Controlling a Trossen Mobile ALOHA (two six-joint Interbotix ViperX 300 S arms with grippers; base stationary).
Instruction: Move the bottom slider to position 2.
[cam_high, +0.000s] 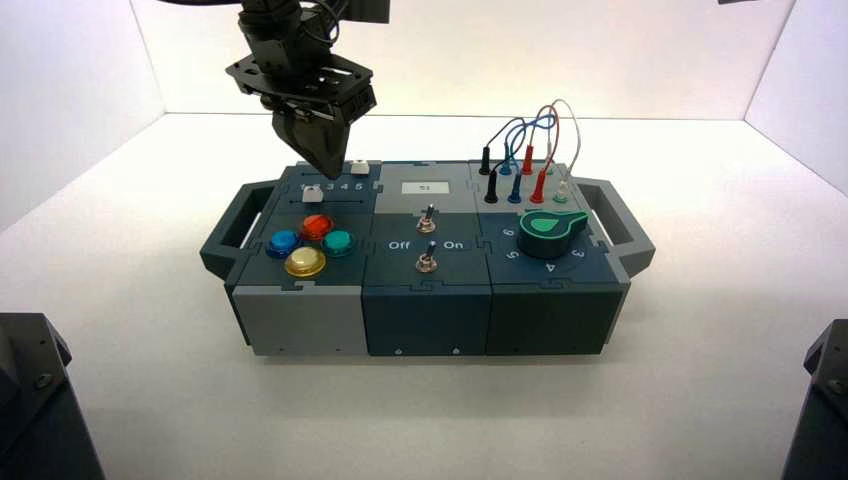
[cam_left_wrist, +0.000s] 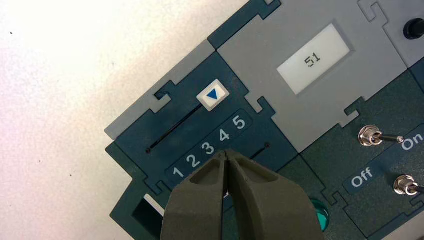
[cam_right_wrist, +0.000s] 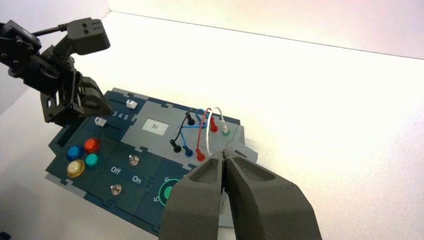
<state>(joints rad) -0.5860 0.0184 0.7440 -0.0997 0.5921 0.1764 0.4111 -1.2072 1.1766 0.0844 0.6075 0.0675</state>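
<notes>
- The left gripper (cam_left_wrist: 226, 152) is over the box's far left part, its two fingers pressed together at the tips, pinching nothing.
- The right gripper (cam_right_wrist: 223, 152) waits, its fingers also together, with the box's right end behind them in its wrist view.
- The bottom slider (cam_high: 313, 194) sits on the box's left section, between the coloured buttons (cam_high: 305, 262) and the numeral row; the left fingers mostly hide it in their wrist view, so its setting cannot be told.
- Position 2 (cam_left_wrist: 191, 161) is printed between 1 and 3.
- The upper slider (cam_left_wrist: 213, 95), near the box's far edge, stands at its track's end by the 5.
- The display (cam_left_wrist: 314, 59) reads 51.
</notes>
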